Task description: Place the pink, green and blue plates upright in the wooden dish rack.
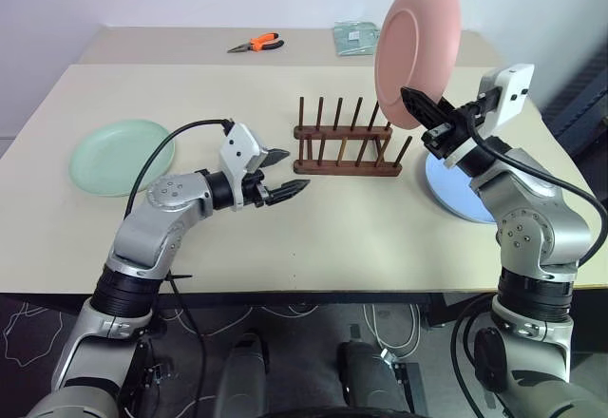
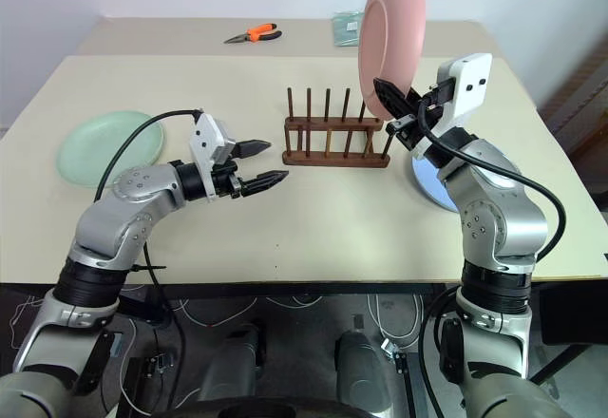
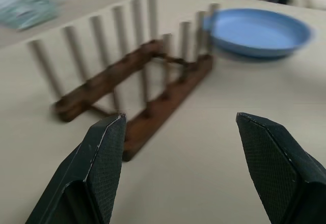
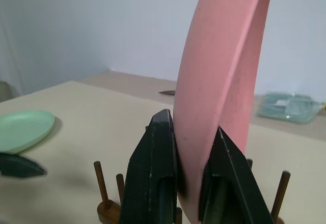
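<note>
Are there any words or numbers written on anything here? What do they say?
No words, numbers or signs can be read anywhere.
The greenish clear packet at the table's far edge may carry print, but it is too small and blurred to read.
The salmon pink round plastic plate, the pale mint green plate, the light blue plate and the dark brown wooden peg rack bear none.

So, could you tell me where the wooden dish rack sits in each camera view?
Left eye view: wooden dish rack at table centre, below the pink plate.
Right eye view: centre, same spot.
Left wrist view: upper left, beside the blue plate.
Right wrist view: pegs at the bottom edge.
Shared landmark: the pink plate.
</note>
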{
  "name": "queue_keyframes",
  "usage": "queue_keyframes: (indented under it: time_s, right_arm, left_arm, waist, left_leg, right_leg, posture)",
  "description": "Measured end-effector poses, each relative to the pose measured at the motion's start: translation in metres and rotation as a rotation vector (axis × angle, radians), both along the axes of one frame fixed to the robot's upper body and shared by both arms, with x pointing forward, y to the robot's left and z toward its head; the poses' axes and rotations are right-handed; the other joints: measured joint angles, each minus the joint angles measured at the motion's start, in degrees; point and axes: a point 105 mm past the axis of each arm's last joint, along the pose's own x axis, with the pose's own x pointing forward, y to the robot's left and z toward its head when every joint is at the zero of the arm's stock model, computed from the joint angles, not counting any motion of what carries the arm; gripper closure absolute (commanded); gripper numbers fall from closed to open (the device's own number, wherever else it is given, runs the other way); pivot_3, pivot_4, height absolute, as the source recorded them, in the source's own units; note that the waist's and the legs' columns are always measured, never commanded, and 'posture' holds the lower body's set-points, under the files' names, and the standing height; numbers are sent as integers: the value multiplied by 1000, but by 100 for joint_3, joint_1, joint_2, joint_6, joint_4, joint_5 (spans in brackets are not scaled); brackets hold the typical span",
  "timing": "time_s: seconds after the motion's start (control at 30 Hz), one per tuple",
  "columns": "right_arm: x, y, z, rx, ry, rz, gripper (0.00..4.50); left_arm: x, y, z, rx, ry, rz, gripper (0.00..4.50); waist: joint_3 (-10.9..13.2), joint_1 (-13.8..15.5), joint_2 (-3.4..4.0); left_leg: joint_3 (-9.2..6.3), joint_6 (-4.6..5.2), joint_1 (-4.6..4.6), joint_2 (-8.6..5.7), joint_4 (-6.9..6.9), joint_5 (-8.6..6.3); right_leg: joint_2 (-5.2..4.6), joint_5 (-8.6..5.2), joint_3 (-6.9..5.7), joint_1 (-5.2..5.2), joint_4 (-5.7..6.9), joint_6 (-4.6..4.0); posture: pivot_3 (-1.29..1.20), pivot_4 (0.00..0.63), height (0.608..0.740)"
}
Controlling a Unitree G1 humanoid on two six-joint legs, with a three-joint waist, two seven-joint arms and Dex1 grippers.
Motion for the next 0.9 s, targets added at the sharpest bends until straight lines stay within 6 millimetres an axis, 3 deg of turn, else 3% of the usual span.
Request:
queue_keyframes:
  time_s: [0.5, 0.53, 0.63, 0.7, 0.9]
  right_arm:
    - [17, -17, -21, 62, 110, -114, 4500]
    - [18, -18, -24, 64, 120, -116, 4060]
    - [19, -19, -28, 54, 129, -133, 2832]
    - [21, -24, -27, 44, 108, -176, 1895]
    - [22, -38, -6, -10, -1, -259, 1895]
  left_arm:
    - [-6, -5, -2, -6, 13, -23, 992]
    - [-6, -6, -2, -8, 13, -24, 931]
    - [-7, -7, -3, -15, 27, -27, 55]
    - [-6, -9, -4, -26, 37, -26, 0]
    - [6, 1, -6, -38, 36, 68, 0]
  waist:
    - [0, 0, 0]
    - [0, 1, 0]
    - [0, -1, 1]
    - [0, 1, 1]
    - [0, 1, 1]
  left_leg:
    - [0, 3, -3, 0, 2, 0]
    - [0, 3, -3, -1, 2, 0]
    - [0, 4, -3, 0, 2, 0]
    - [0, 4, -3, -1, 3, 0]
    - [0, 4, -3, 0, 3, 0]
  right_leg:
    - [0, 0, 1, -2, 0, 2]
    - [0, 0, 1, -2, 0, 1]
    - [0, 0, 1, -2, 0, 2]
    - [0, 0, 1, -2, 0, 2]
    - [1, 0, 1, -3, 0, 2]
  posture:
    - [0, 150, 740]
    - [0, 150, 740]
    - [0, 150, 740]
    - [0, 150, 740]
    - [0, 150, 740]
